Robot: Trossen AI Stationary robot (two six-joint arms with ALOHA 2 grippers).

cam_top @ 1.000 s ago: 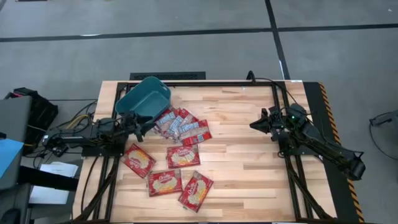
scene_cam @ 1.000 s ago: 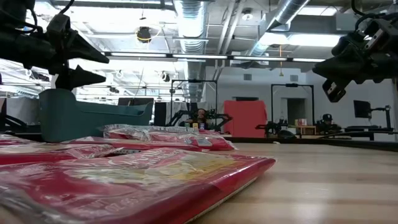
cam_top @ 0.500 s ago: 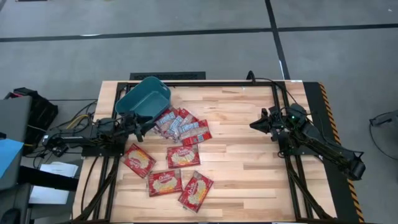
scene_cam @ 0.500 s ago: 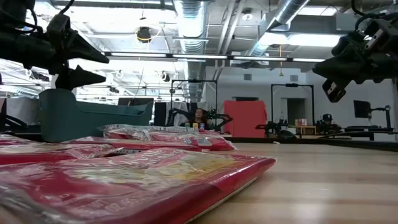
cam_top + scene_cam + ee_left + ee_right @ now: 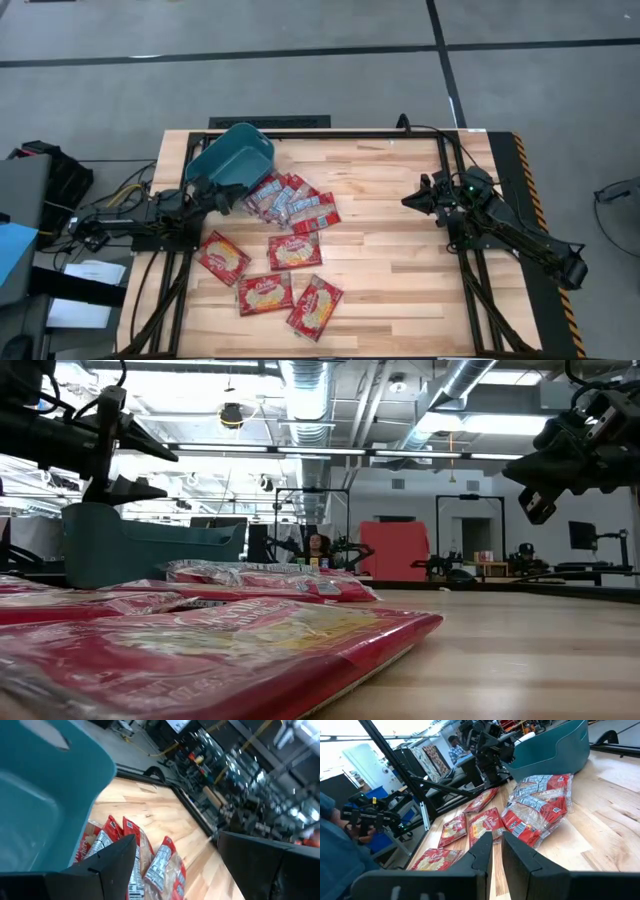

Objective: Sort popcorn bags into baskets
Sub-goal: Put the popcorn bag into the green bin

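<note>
1. Left claw [image 5: 228,199] hovers released, fingers spread, at the near rim of the teal bin [image 5: 232,160]; nothing in its grip.
2. Heap of popcorn bags [image 5: 292,201] lies on the worktop [image 5: 390,260] just right of that claw, beside the bin, its long axis running out toward the centre. Four loose bags [image 5: 294,251] lie nearer the front.
3. Right claw [image 5: 412,200] waits nearly closed and empty, well apart; left arm is nearer.
</note>
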